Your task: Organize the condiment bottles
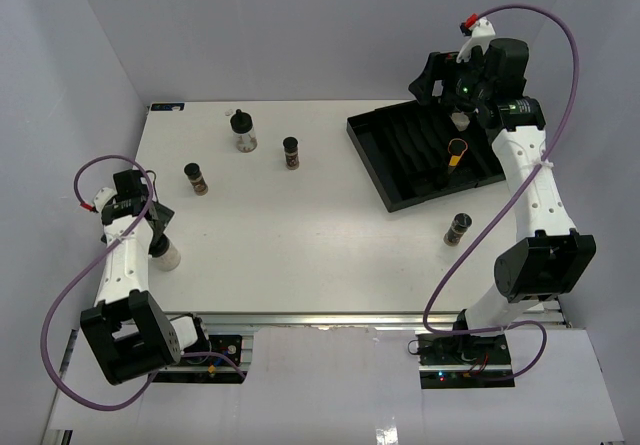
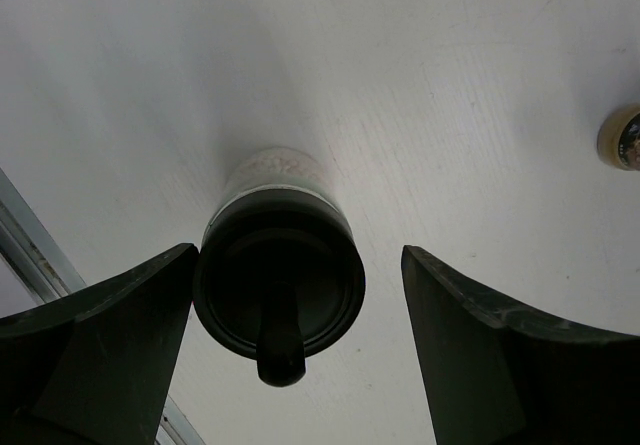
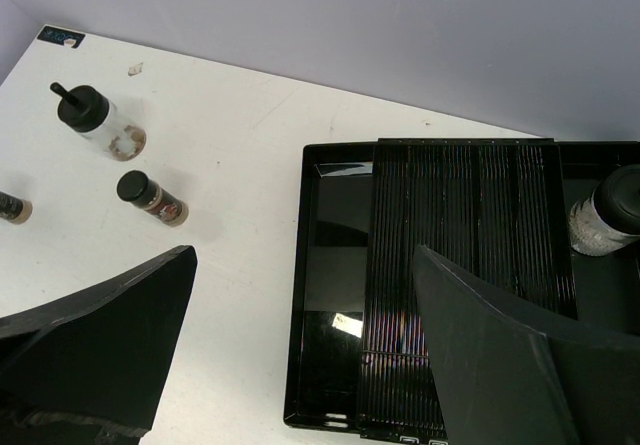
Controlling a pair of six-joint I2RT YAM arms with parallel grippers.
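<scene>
The clear whitish-grey spice jar with black cap sits at the white table's near-left edge, its long axis and cap pointing up at the left gripper. That gripper's wide-spread fingers flank the jar, one against the cap. The right gripper hangs wide and empty over the black slotted tray.

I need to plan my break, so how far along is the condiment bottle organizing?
Two jars are in the black tray: a yellow one and a whitish one. The right fingers hang open and empty above it. The left fingers sit open around another whitish jar, not yet gripping. Four wait on the table: a knob-capped jar, two brown ones, and a dark one near the tray.
</scene>
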